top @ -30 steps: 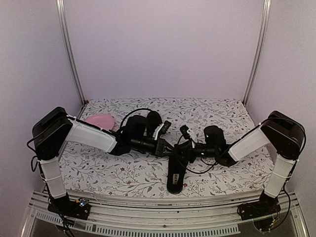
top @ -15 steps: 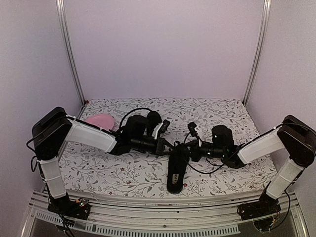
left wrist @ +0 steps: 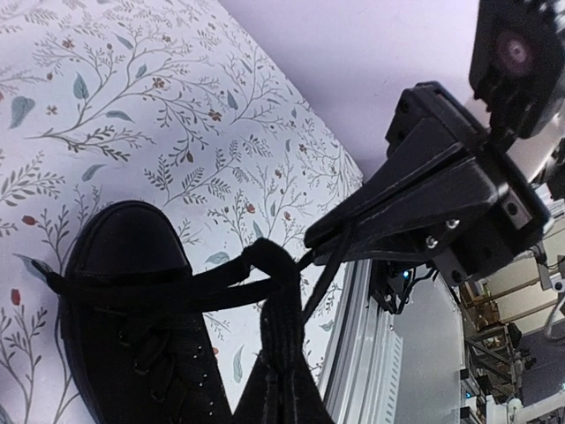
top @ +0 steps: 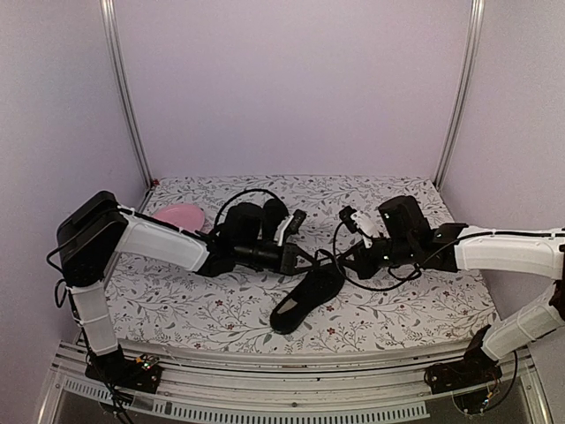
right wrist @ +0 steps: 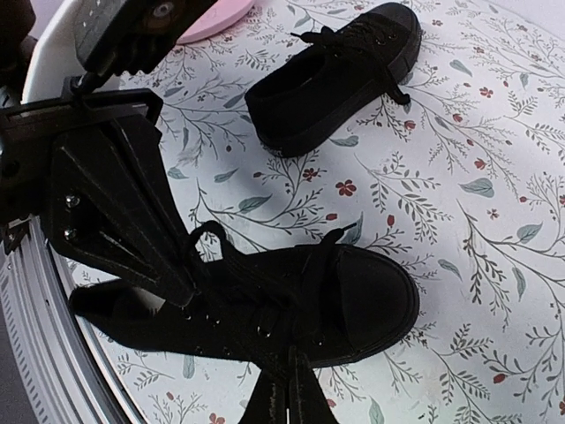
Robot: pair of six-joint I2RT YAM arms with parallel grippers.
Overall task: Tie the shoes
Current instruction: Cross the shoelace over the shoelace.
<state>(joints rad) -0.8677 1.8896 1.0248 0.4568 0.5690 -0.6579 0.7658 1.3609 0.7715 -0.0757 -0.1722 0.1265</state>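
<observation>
Black near shoe (top: 305, 298): it lies on the bench (top: 203, 309), below and between my two pairs of fingers. I take the toe to be the end under them, with the heel trailing off toward the near edge.
Long axis: skewed. It runs from under both pairs of fingers toward the near edge, slanting left, square to neither arm.
Lace (left wrist: 177, 287): stretched strands rise off the eyelets, meet at my left fingertips and carry on to the right ones. A slack loop lies over the tongue.
Left fingers (left wrist: 281, 353): together, clamped on the lace just above the tongue.
Right fingers (right wrist: 297, 399): also together, pinching the lace just past the left tips, nearly tip to tip with them.
Nearer arm: little to choose. My left fingers sit over the eyelets and my right over the toe side.
Left arm pose: stretched low and almost level across the bench, with the wrist rolled.
Right arm pose: the forearm reaches in long and level from the right, with the wrist a little above the shoe.
Far shoe (right wrist: 335, 71): beyond my left fingers and well apart from my right, near the pink plate (top: 179, 215). Its lace ends look loose.
Coming move, as I judge it: everything turns on the short span of lace between my tips. Drawing them apart along that line should tighten the crossing. Because the shoe is skewed, an uneven pull could drag it round.
</observation>
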